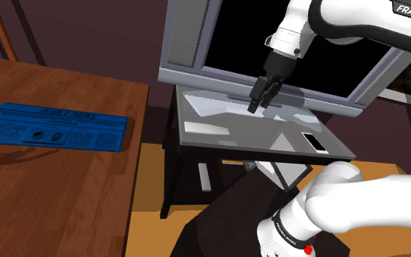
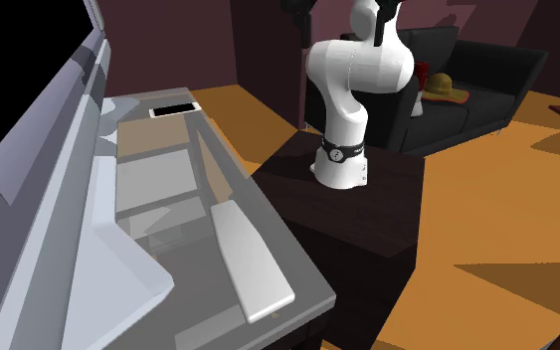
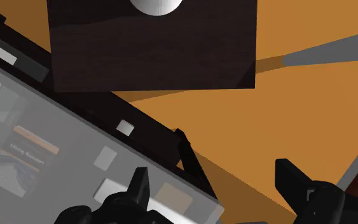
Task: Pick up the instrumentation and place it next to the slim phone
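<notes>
Claw (image 1: pixel 254 106) wide, fingers apart, nothing between them. It hangs high up by the front edge of the glass bench (image 1: pixel 284 136), on the robot's side, well away from the TV (image 1: pixel 284 44) foot, touching nothing I can see. Slab (image 1: pixel 206 127) (flat, plain white; I take it as the instrumentation) lies on the bench at 8 o'clock from the claw in the shoulder view, apart from it. Phone (image 1: pixel 314 142) lies at 4 o'clock from the claw, near the bench's corner, well apart from the slab. Pick not yet begun, by my reading.

Risks:
- The slab is thin and lies flush on glass, so fingers coming down may hit the top or skate off its edges with no grip.
- The TV is well away from the wrist, across the bench, but a swing too far past the slab could clip its frame.
- The phone is near the edge, so a careless set-down could nudge it off.
- Phone and slab are both flat and pale-rimmed, so mixing them up is possible.

Counts: claw 1, slab 1, phone 1, bench 1, TV 1, stand (image 3: pixel 152 57) 1.
</notes>
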`<move>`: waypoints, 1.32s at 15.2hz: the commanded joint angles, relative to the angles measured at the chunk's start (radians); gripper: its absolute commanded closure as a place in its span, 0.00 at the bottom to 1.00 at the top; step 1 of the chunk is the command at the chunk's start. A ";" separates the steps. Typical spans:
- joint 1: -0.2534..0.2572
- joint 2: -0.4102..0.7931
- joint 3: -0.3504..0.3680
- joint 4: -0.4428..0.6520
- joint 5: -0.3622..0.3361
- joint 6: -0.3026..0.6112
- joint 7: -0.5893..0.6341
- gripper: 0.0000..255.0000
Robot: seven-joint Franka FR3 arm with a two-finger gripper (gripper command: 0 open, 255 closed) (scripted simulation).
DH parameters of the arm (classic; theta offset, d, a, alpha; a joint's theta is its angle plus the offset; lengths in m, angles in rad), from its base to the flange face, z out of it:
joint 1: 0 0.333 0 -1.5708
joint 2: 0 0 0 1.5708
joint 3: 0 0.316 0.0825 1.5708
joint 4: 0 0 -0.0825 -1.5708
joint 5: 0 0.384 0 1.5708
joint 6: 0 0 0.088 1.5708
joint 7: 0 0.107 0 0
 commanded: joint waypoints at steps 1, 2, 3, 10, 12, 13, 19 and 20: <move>0.000 0.000 0.000 0.000 0.000 0.000 0.000 0.00; 0.007 0.012 -0.014 -0.019 -0.015 0.032 -0.048 0.00; 0.014 0.026 -0.028 -0.037 -0.029 0.065 -0.095 0.00; 0.060 0.176 -0.122 -0.112 -0.114 0.309 -0.413 0.00; 0.073 0.235 -0.146 -0.118 -0.130 0.380 -0.501 0.00; 0.080 0.266 -0.157 -0.118 -0.137 0.416 -0.545 0.00; 0.126 0.477 -0.216 -0.085 -0.151 0.619 -0.804 0.00; 0.134 0.515 -0.223 -0.075 -0.149 0.651 -0.848 0.00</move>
